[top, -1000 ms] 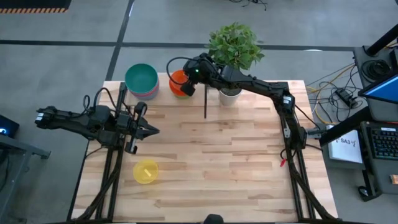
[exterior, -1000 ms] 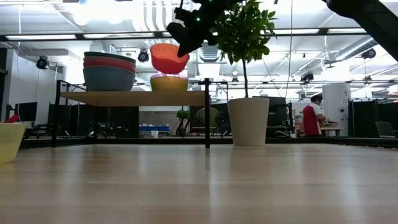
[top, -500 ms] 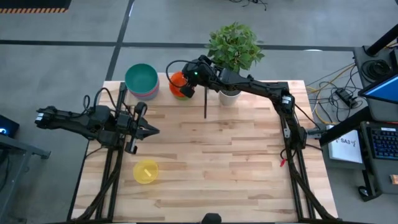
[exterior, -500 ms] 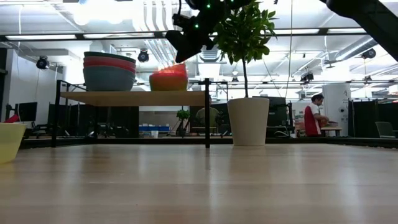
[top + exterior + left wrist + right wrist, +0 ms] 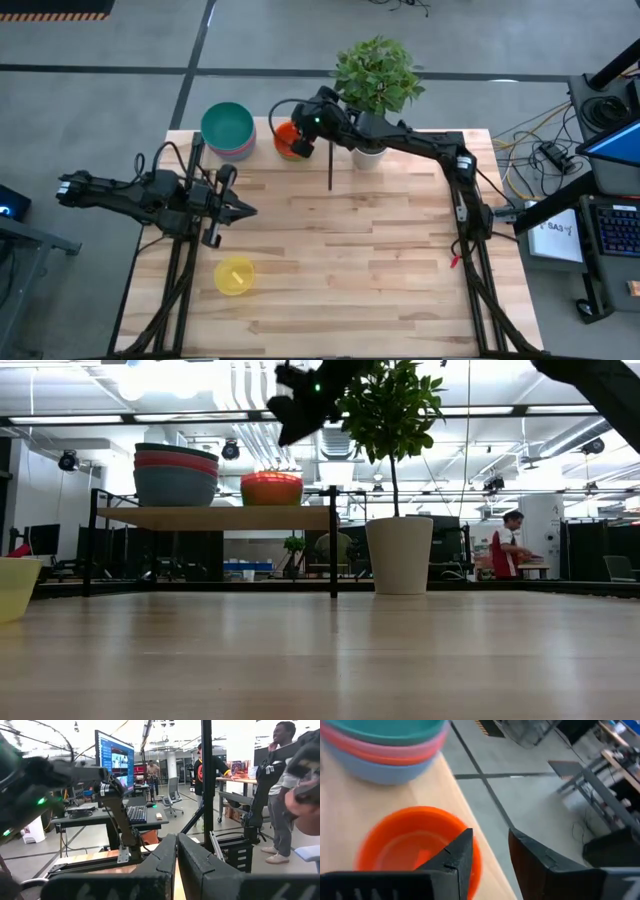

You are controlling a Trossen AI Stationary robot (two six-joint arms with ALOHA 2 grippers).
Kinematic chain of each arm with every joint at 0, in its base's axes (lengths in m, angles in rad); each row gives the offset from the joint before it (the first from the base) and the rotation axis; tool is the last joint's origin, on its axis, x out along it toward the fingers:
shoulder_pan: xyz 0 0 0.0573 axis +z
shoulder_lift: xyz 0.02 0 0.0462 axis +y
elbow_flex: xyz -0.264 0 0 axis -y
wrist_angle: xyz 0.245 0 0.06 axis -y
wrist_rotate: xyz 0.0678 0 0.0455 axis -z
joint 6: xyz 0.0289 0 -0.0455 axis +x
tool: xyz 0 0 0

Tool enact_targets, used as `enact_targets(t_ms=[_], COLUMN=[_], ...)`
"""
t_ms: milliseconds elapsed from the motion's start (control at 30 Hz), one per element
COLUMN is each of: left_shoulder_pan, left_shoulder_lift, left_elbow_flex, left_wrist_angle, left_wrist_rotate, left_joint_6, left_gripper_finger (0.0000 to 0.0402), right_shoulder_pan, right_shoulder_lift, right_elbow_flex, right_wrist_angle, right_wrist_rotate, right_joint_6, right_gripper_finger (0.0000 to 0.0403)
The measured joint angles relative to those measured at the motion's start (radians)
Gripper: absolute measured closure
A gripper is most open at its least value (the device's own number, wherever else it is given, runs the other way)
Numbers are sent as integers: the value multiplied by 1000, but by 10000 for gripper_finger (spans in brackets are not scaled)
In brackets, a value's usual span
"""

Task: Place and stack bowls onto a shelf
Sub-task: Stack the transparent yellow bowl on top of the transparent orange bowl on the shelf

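My right tool (image 5: 300, 405) hangs just above the orange bowl (image 5: 271, 488), fingers parted and holding nothing; that bowl sits nested on another on the shelf (image 5: 215, 517), beside the teal-topped stack (image 5: 175, 472). The one bowl left on the counter (image 5: 360, 250) is the yellow bowl (image 5: 234, 275), at the near left, well apart from my right tool. My left tool (image 5: 232, 208), shut and empty, lies much nearer it, so I judge that pick falls to the left arm.
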Motion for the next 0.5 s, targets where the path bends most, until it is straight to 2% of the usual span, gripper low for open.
enact_targets(t_ms=[233, 367, 500], left_shoulder_pan=[0, 0, 1], left_shoulder_lift=[1, 19, 83], left_elbow_flex=[0, 3, 47], left_wrist_angle=[-40, -62, -167], left_wrist_rotate=[-11, -110, -189], left_joint_6=[-11, -59, -97], left_gripper_finger=[402, 402, 402], right_shoulder_pan=[115, 186, 263], right_shoulder_lift=[-81, -162, -262], right_elbow_flex=[0, -11, -93], right_wrist_angle=[-106, -250, -338], right_wrist_rotate=[-14, -80, -118], right_joint_6=[-45, -1, 74], right_gripper_finger=[316, 338, 356])
